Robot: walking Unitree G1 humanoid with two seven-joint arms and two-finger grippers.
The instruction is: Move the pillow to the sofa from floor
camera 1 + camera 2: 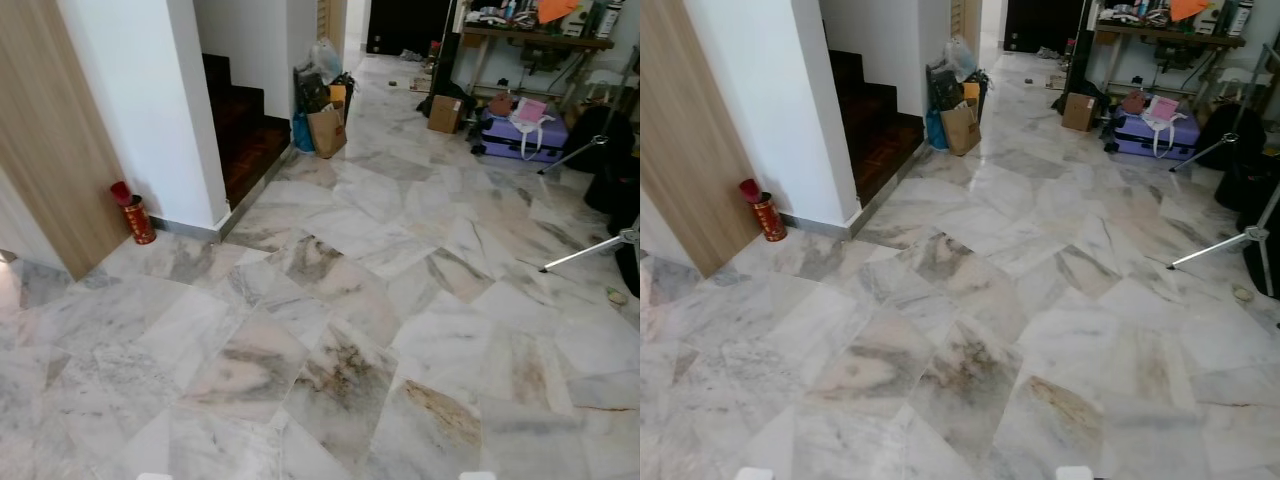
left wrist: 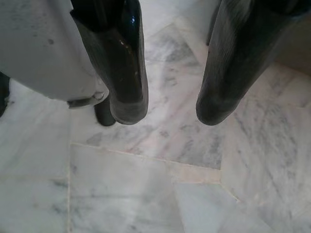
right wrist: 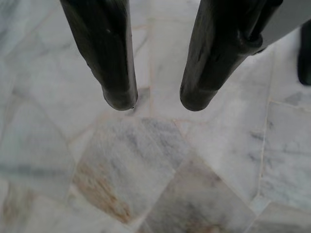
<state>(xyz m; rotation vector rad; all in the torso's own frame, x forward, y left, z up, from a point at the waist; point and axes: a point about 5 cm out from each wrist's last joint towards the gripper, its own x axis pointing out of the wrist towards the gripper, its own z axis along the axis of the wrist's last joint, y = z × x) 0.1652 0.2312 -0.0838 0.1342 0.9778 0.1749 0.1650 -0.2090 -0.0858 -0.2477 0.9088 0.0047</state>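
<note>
The left gripper (image 2: pixel 167 109) and right gripper (image 3: pixel 158 99) hang with fingers apart, holding nothing, over the marble floor (image 1: pixel 330 330). Further off stand a red can (image 1: pixel 136 218) and a purple suitcase (image 1: pixel 520 138) (no pillow or sofa can be seen). The job looks unstarted; finding the pillow comes first.

A marble floor (image 1: pixel 330 300) of grey-veined slabs spreads across the room. At nine o'clock a red tin (image 1: pixel 137 219) stands against the white wall (image 1: pixel 140 100), beside a wood panel (image 1: pixel 45 140). Dark steps (image 1: pixel 245 130) rise at eleven o'clock. Near twelve, a brown paper bag (image 1: pixel 327 131) leans among other bags. At one o'clock sit a cardboard box (image 1: pixel 445 113) and a purple suitcase (image 1: pixel 515 137); a tripod leg (image 1: pixel 590 250) reaches in at three.
</note>
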